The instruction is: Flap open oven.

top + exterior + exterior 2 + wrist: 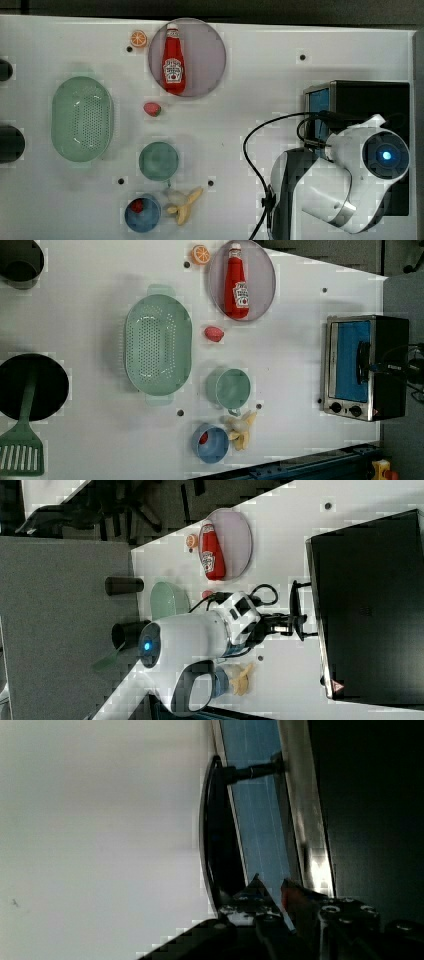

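At door handle [215,835]: gripper [272,895] right at bar's end, fingers [252,892] slightly apart, one either side of glass edge, not clamped. Behind it, oven [367,367] on desk [300,365] at left view's right edge, door shut.

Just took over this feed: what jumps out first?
The white arm reaching at the oven, which sits at the left view's right with its blue glass door apparently shut; the gripper is at the dark bar handle. Next, the red ketchup bottle lying on a round plate near the top view's top.
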